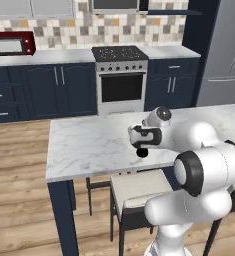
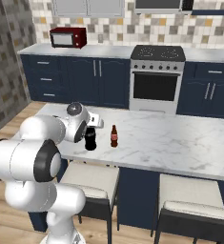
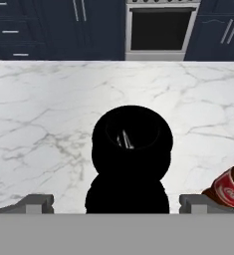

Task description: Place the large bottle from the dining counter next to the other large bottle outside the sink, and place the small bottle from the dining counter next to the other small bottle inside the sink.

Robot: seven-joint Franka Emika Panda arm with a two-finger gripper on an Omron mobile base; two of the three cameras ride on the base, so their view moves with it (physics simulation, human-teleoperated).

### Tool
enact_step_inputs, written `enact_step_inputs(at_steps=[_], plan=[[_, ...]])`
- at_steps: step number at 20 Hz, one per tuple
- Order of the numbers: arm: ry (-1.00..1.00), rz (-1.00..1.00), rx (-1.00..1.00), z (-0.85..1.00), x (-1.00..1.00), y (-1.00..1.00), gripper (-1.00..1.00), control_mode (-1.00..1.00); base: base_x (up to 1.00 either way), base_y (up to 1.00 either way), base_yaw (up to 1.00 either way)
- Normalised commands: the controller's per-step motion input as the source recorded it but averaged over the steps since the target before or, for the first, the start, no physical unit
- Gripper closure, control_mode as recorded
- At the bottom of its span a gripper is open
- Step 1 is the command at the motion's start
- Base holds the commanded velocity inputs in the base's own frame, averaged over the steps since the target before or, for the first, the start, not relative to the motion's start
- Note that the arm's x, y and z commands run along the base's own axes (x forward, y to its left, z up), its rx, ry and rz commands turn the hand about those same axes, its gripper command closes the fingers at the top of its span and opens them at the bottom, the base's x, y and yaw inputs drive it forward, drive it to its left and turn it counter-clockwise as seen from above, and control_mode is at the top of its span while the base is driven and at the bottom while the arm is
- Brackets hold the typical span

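2 rear base views sharing dining counter [image 1: 89, 145]; hand view close overhead.

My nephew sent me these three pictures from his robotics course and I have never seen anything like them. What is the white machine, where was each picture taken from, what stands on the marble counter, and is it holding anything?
It is a computer-rendered kitchen. The white machine is a robot arm on a base that can drive. Two pictures come from cameras on that base, behind the arm to its left and right. The third comes from a camera on the hand, looking down past its two fingertips.

On the dining counter stand two bottles: a large black bottle and, beside it, a small brownish-red bottle.

The gripper hangs right over the large bottle, seen from above in the hand picture. Its fingers stand wide apart on either side of the bottle. Nothing is held yet.
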Motion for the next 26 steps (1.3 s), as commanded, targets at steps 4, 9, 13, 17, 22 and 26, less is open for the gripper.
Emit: enact_step_inputs(at_steps=[4,9,13,17,22,26], plan=[[0.00,0.00,0.00,-0.12,0.16,0.00,-1.00,-1.00,0.00,0.00,0.00],[0.00,0.00,0.00,-0.13,0.18,0.00,-1.00,-1.00,0.00,0.00,0.00],[0.00,0.00,0.00,-0.09,0.33,0.00,1.00,-1.00,0.00,0.00,0.00],[0.00,0.00,0.01,0.00,0.01,0.00,1.00,-1.00,0.00,0.00,0.00],[-0.06,0.00,0.04,0.11,-0.23,-0.02,1.00,-1.00,0.00,0.00,0.00],[-0.10,0.00,0.07,0.31,-0.31,-0.13,1.00,-1.00,0.00,0.00,0.00]])
